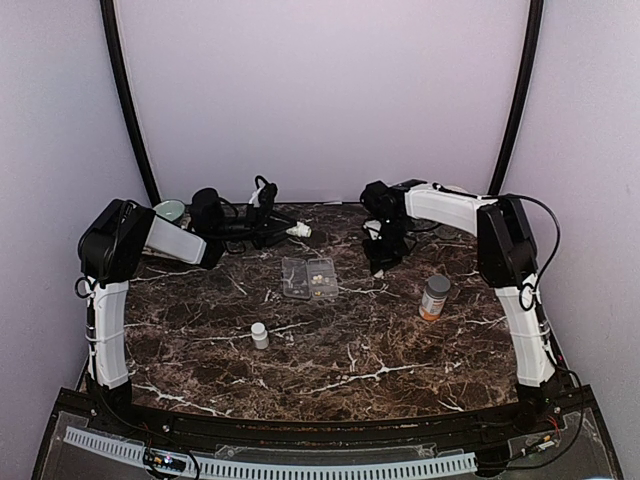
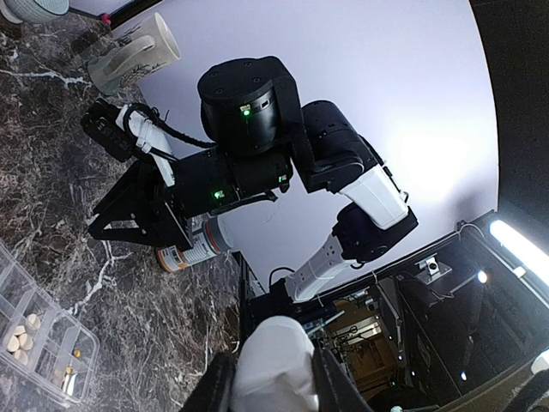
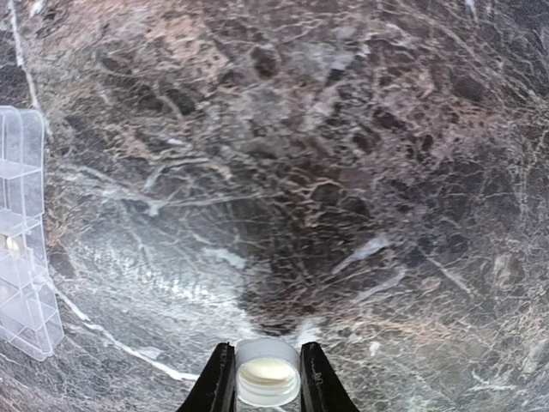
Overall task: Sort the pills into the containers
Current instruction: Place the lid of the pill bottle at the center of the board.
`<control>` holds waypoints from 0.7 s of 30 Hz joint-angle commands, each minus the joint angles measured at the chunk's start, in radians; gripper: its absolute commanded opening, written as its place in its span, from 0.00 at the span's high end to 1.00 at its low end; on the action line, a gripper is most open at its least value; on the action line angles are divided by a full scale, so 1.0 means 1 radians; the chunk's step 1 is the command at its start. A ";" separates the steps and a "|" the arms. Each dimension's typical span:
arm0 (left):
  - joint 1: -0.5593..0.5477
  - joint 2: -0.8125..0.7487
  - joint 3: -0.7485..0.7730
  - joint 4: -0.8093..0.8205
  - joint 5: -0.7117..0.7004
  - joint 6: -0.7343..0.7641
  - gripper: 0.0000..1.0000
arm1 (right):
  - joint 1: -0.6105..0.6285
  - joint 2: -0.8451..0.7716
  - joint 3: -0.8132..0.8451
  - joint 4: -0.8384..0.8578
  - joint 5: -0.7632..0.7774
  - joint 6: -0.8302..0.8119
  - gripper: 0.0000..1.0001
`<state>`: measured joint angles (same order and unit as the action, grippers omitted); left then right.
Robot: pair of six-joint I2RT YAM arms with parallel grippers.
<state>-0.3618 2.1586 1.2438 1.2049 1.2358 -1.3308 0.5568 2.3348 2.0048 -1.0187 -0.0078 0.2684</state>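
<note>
If you start at the left of the overhead view, you find a pale mug (image 1: 170, 212) at the back edge of the dark marble table (image 1: 350, 360), just behind your left arm. Your left gripper (image 2: 276, 382) reaches toward the middle of the back. Its jaws are partly closed around a small white bottle (image 2: 273, 348). In the wrist view the bottle fills the gap and the fingers (image 2: 219, 390) press it on both sides.

Nearer to you, a second white bottle (image 1: 260, 335) stands upright on the marble, well apart from both arms. To its right and further back lies the clear pill box (image 1: 298, 280), flat on the table between your two grippers and touched by neither. The pills (image 1: 318, 270) are inside it, as a small cluster of cream tablets in one compartment on the box's right-hand half. The left wrist view also shows a few yellowish bits in neighbouring compartments, too small for you to identify.

Just right of the box, your right gripper (image 3: 267, 360) points down, low over the table. Its jaws are almost closed and pinch a small white cap (image 3: 268, 378), whose hollow side faces the wrist camera. You cannot tell whether the cap touches the marble.

Furthest right, an orange bottle (image 1: 434, 300) with a grey lid stands upright near your right arm.
</note>
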 commanded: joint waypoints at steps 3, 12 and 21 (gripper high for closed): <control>0.008 -0.049 -0.012 0.042 0.014 0.002 1.00 | 0.039 0.012 0.009 -0.006 -0.015 0.027 0.79; 0.007 -0.049 -0.019 0.048 0.015 0.001 1.00 | 0.072 0.031 -0.018 0.012 -0.025 0.041 0.65; 0.007 -0.049 -0.011 0.058 0.016 -0.015 1.00 | 0.074 0.008 -0.023 0.032 -0.007 0.047 0.53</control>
<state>-0.3618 2.1586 1.2392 1.2137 1.2377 -1.3361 0.6285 2.3550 1.9884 -1.0058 -0.0273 0.3054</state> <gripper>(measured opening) 0.294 0.465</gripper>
